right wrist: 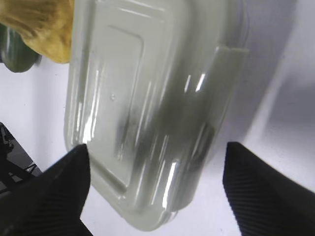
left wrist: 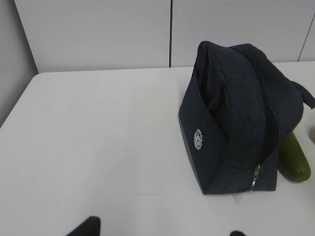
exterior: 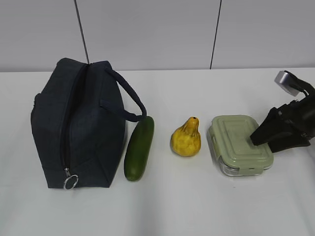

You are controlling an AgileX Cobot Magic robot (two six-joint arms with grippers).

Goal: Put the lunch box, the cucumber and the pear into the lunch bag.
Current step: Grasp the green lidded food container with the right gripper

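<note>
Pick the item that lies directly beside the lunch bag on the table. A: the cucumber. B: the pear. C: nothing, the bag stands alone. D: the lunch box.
A: in the exterior view the cucumber lies right alongside the lunch bag, with the pear next and the lunch box farthest from the bag.

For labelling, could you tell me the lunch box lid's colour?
Pale sage green lunch box lid; the exterior view shows it best.
</note>
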